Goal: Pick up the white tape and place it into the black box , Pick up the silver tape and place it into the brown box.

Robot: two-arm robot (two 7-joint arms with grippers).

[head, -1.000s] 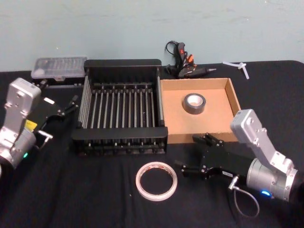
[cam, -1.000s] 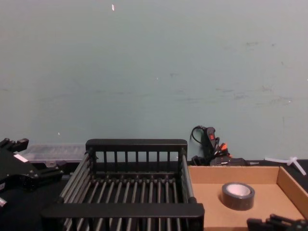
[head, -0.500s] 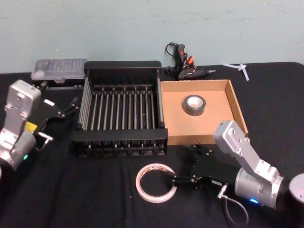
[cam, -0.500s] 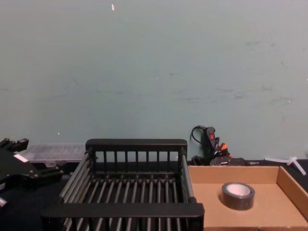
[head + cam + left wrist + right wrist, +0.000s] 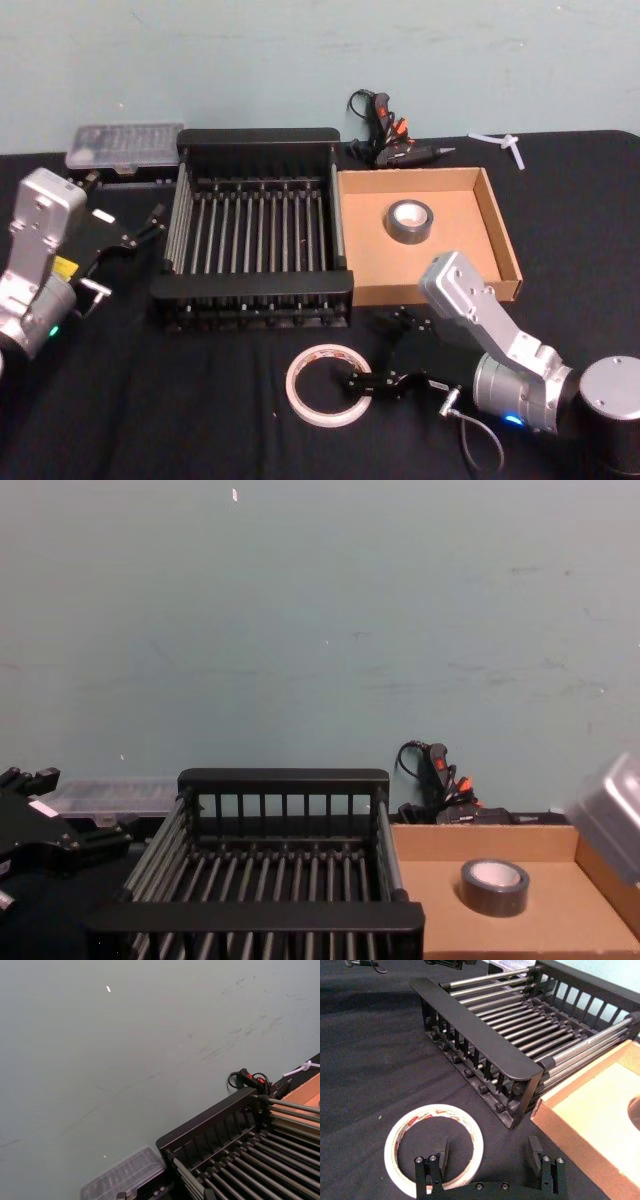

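The white tape (image 5: 328, 384) lies flat on the black cloth in front of the black box (image 5: 255, 135). My right gripper (image 5: 370, 355) is low over the tape's right side and open. In the right wrist view one of its fingers (image 5: 441, 1152) sits inside the ring of the white tape (image 5: 434, 1147) and the other stands outside it. The silver tape (image 5: 409, 220) rests in the brown box (image 5: 500, 225), to the right of the black box. My left gripper (image 5: 140, 228) is parked open at the left of the black box.
A clear plastic case (image 5: 125, 143) lies beside the black box's back left corner. A glue gun (image 5: 385, 130) and a white plastic piece (image 5: 505, 140) lie behind the brown box. Bare black cloth spreads around the white tape.
My right gripper has moved left and down from the brown box's front to the white tape, and one finger now sits inside its ring. The left arm has not moved.
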